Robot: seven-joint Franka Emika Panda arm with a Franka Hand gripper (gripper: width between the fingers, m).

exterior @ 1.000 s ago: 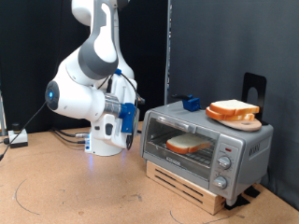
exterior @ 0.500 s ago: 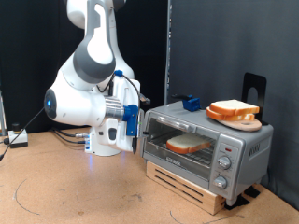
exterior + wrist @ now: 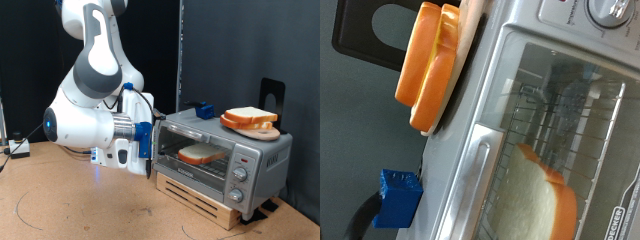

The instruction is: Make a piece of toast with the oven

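The silver oven (image 3: 262,158) stands on a wooden slat base at the exterior view's right, its glass door shut. The piece of toast (image 3: 203,154) lies on the wire rack behind the glass. It also shows in the wrist view (image 3: 542,203), right of the grey door handle (image 3: 470,187). My gripper (image 3: 151,150) hangs beside the end of the oven that faces the exterior view's left, close to the door's edge. Its fingers do not show in the wrist view, and nothing shows between them.
A round wooden plate (image 3: 262,131) with two bread slices (image 3: 248,117) sits on the oven's top; the slices also show in the wrist view (image 3: 428,62). A blue block (image 3: 205,109) lies on the oven's top, and a black stand (image 3: 272,93) rises behind it. Knobs (image 3: 240,172) are on the oven's right panel. Cables lie at the left.
My arm has swung towards the oven. The gripper has moved closer to the oven at about the level of its door. The oven and bread have not moved.
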